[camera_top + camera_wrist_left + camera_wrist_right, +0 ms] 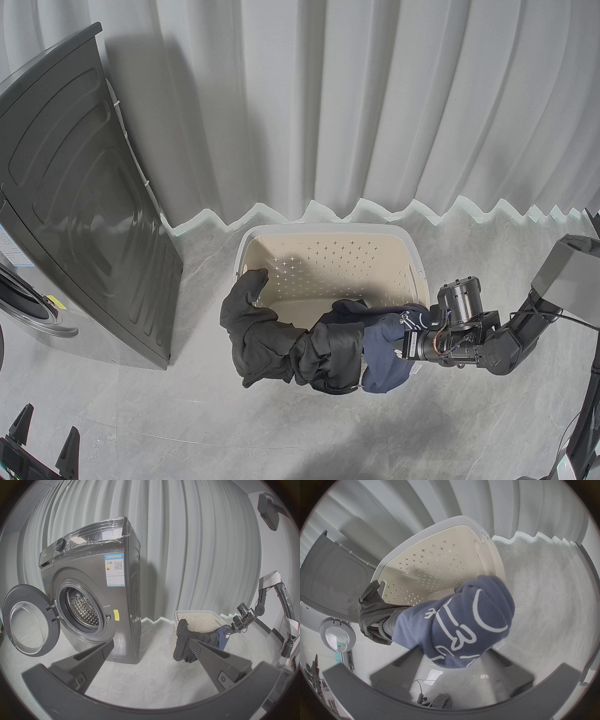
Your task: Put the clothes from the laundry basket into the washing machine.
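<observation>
Hanging over the basket's (331, 232) near rim: dark garment (275, 344), blue garment (382, 365) to its right | right gripper (412, 344) pressed into the blue one, grip hidden by cloth, cannot tell | left gripper (150, 642) spread wide, empty, near left | washer (93, 605) left of basket, door (29, 623) open.

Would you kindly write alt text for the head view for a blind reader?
The right gripper is at a blue garment draped over the near rim of a cream laundry basket, beside a dark grey garment. A grey washing machine stands on the left.
</observation>
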{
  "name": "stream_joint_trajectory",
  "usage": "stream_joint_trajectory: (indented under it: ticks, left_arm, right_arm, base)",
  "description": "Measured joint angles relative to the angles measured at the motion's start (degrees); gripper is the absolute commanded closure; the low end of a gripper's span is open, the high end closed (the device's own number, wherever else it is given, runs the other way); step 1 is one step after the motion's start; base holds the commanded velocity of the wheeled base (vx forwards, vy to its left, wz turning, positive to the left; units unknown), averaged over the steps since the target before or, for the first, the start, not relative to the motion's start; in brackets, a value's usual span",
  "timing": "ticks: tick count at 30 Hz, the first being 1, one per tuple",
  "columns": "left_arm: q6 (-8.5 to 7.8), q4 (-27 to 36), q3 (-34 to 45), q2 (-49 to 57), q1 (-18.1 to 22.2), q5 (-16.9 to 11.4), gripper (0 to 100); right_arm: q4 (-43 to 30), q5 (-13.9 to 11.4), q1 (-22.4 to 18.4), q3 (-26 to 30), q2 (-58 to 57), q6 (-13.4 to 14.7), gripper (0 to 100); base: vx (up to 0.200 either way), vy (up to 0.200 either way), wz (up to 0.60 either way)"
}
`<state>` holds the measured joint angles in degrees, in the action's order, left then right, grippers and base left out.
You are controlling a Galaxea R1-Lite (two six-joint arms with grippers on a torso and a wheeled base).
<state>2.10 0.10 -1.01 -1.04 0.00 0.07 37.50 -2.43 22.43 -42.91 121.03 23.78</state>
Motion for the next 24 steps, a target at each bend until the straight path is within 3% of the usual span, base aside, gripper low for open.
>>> stream_joint_trajectory:
  ticks: [13, 24]
  left_arm:
    - [0.0, -0.02, 0.0, 0.0, 0.0, 0.0, 0]
    - [-0.02, -0.02, 0.0, 0.0, -0.02, 0.0, 0]
  right_arm:
    - [0.29, 0.05, 1.22, 4.28, -4.27, 1.65, 100]
    - [0.24, 0.22, 3.43, 10.89, -20.15, 1.26, 100]
  base:
    - [0.0, 0.0, 0.0]
    - [0.0, 0.0, 0.0]
